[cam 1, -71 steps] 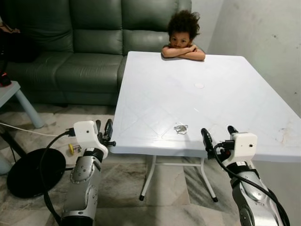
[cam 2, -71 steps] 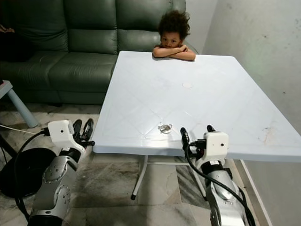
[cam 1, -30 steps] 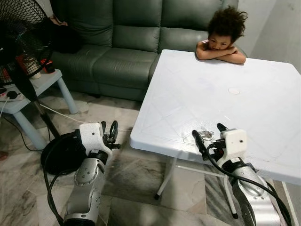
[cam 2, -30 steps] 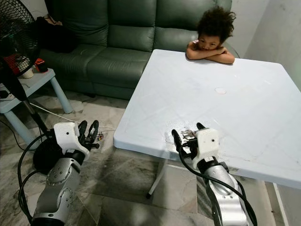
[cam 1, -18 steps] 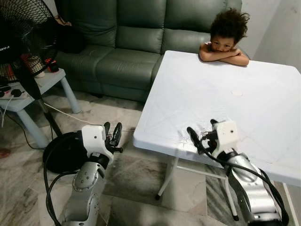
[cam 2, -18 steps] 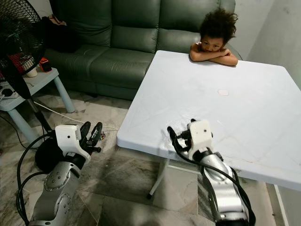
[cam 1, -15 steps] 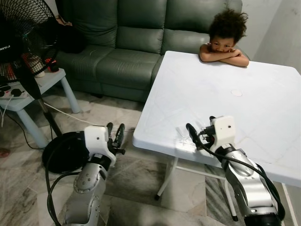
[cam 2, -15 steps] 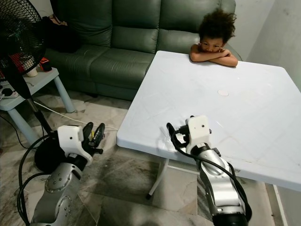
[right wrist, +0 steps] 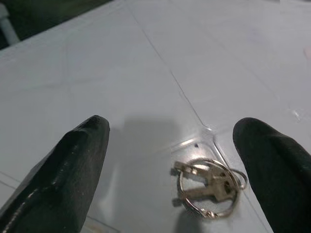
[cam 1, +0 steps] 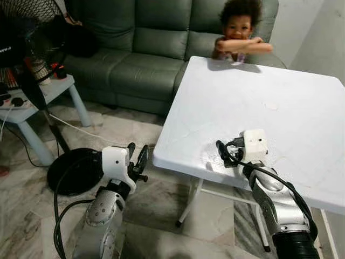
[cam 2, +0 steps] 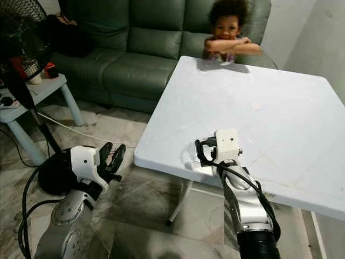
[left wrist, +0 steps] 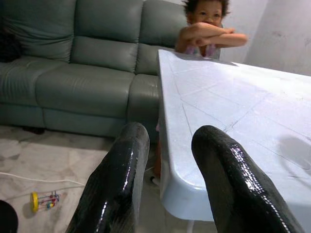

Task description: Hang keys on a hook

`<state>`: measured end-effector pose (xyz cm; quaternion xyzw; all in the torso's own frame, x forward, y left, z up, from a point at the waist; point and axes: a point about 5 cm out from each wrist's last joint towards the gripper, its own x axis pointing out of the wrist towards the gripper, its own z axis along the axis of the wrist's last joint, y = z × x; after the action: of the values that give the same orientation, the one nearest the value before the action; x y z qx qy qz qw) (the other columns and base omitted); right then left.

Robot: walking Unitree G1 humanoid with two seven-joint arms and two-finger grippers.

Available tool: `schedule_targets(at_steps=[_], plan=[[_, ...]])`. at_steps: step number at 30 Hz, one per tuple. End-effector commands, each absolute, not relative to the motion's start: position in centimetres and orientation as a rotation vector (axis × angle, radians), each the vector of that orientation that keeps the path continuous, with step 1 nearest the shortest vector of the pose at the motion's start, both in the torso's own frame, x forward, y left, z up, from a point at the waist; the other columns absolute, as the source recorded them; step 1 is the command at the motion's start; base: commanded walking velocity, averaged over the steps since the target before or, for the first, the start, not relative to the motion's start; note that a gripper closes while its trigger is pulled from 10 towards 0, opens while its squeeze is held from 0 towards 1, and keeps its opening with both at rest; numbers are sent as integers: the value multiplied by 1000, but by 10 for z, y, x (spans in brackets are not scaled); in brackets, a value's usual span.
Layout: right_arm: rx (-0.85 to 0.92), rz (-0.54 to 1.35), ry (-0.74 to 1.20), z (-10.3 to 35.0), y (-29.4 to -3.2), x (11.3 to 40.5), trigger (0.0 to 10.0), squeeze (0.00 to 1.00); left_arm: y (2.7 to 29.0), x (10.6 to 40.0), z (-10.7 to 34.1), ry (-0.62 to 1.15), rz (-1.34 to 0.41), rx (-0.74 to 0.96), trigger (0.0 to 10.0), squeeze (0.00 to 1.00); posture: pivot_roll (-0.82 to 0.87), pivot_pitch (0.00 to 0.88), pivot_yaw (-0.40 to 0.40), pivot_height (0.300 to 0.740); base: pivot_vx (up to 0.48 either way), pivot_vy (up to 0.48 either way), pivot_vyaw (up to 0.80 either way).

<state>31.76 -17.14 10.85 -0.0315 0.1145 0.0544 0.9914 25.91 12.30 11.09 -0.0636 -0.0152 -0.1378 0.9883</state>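
Eye views: my right gripper (cam 1: pixel 226 155) over table (cam 1: pixel 302 108) near front edge; my left gripper (cam 1: pixel 137 159) off table's left side, above floor. Child stands at table's far edge.

Right wrist: fingers (right wrist: pixel 68 165) spread wide, holding nothing — keys (right wrist: pixel 208 187) flat on table between them.

Left wrist: fingers (left wrist: pixel 119 179) apart, empty — table corner just beyond.

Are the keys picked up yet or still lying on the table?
Still lying flat on the white table. The keys rest on their ring between the right pincer's open fingers, which do not touch them.
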Motion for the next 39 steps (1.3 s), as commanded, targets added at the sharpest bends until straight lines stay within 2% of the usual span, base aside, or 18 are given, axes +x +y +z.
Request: schedule_targets(at_steps=[1,21,39], plan=[[-55,72,239,111,-176,322,10000,0,119,257,115,-36,-292,-115,10000,0,116,51,-88,740,0,0,0],[-19,-17,282,118,-185,325,10000,0,113,233,113,8,-304,-135,10000,0,116,123,-98,740,0,0,0],[56,-23,335,118,-175,324,10000,0,113,211,112,55,-284,-142,10000,0,147,178,-111,740,0,0,0]])
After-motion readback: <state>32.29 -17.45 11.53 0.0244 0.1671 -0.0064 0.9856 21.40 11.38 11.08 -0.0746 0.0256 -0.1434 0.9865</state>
